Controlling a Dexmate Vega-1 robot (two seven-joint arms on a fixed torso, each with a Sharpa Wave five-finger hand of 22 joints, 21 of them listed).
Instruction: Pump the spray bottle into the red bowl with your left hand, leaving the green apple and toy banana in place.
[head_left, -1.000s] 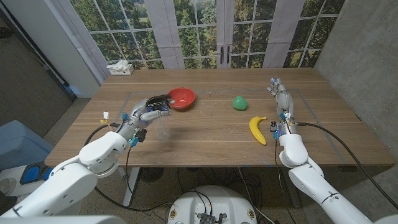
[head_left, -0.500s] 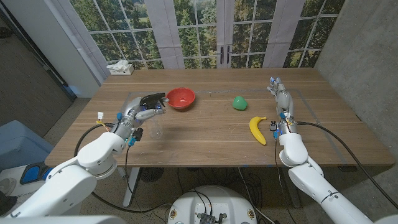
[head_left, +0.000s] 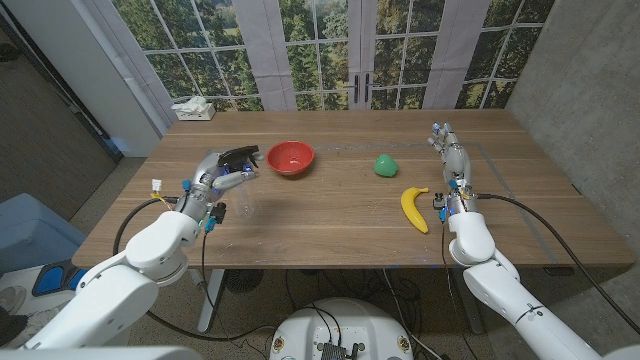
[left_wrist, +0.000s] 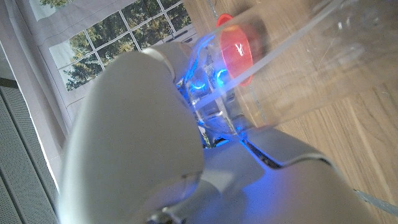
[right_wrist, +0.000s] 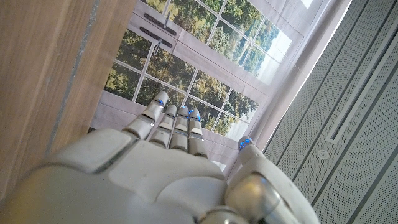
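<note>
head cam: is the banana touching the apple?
No. The banana lies apart from the apple, with bare table between them.

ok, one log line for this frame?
left hand: holds spray bottle | red bowl: beside nozzle | right hand: idle | apple, banana: untouched

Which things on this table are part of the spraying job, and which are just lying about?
Job:
- spray bottle, held in the left hand
- red bowl
- green apple and toy banana, to stay put

Lying about:
- white box at the far corner
</note>
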